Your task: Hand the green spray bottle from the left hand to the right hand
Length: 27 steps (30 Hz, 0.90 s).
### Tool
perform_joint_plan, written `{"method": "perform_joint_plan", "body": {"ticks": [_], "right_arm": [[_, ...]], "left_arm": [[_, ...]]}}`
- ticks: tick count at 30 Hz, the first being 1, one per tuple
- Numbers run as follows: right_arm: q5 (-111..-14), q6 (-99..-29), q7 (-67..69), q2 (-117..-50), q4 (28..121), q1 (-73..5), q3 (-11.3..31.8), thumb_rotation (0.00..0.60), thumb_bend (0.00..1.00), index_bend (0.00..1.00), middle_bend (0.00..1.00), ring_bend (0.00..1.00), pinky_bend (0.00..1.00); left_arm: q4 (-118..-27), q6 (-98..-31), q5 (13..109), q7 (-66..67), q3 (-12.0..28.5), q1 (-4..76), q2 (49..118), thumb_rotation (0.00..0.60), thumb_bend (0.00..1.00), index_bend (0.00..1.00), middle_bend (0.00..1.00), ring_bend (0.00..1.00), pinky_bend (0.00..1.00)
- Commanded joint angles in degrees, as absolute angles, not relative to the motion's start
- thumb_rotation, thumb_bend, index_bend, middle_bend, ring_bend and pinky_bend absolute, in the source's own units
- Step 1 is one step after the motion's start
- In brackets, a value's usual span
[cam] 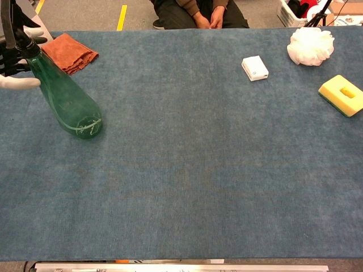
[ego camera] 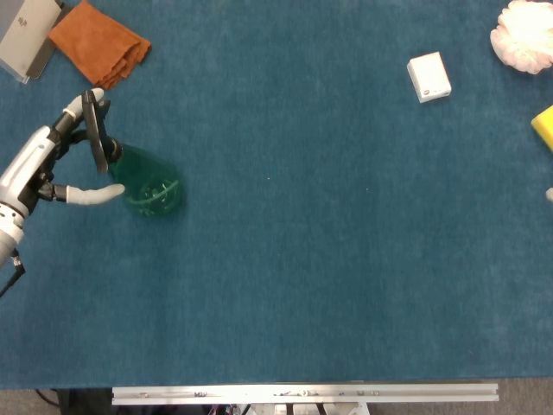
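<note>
Left hand (ego camera: 60, 160) reaches in from the left edge of the head view, fingers spread around the neck of the green spray bottle (ego camera: 143, 181): one white fingertip (ego camera: 91, 97) sits by the black trigger head and another (ego camera: 99, 194) lies against the green body. The grip has not yet closed on the neck. In the chest view the hand shows as black and white fingers (cam: 20, 83) at the far left edge, around the bottle's neck.

Standing upright on the blue table (ego camera: 285, 277), the bottle occupies the upper left of both views. Behind it, in the top left corner, lie a folded orange cloth (ego camera: 97, 41) and a pale grey box (ego camera: 26, 30) whose printing is too small to read.

Right hand is barely visible, a pale sliver (ego camera: 548, 194) at the right edge of the head view; its state cannot be told.

Well apart, in the upper right, are a small white box (ego camera: 429, 76) with an unreadable dark mark, a white mesh puff (ego camera: 524, 35) and a yellow sponge (cam: 341, 94).
</note>
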State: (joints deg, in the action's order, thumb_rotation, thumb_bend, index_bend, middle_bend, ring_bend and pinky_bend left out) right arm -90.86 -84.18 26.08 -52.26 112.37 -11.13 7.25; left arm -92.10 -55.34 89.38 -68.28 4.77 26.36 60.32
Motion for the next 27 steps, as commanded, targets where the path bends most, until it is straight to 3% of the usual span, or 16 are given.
{"method": "perform_joint_plan", "body": {"ticks": [1, 27], "right_arm": [[-90.87, -84.14, 26.05, -52.22, 112.41, -11.11, 7.17, 0.6, 0.06, 0.0, 0.02, 0.0, 0.0], [-90.58, -84.31, 25.85, -51.83, 112.49, -10.51, 6.66, 0.6, 0.06, 0.0, 0.02, 0.0, 0.0]], "left_arm": [[-91.19, -55.32, 89.45, -67.8, 4.1, 26.76, 61.29, 0.6, 0.15, 0.0, 0.0, 0.0, 0.15], [-83.03, -55.87, 89.75, -64.07, -0.01, 28.8, 69.66, 0.6, 0.15, 0.0, 0.0, 0.0, 0.14]]}}
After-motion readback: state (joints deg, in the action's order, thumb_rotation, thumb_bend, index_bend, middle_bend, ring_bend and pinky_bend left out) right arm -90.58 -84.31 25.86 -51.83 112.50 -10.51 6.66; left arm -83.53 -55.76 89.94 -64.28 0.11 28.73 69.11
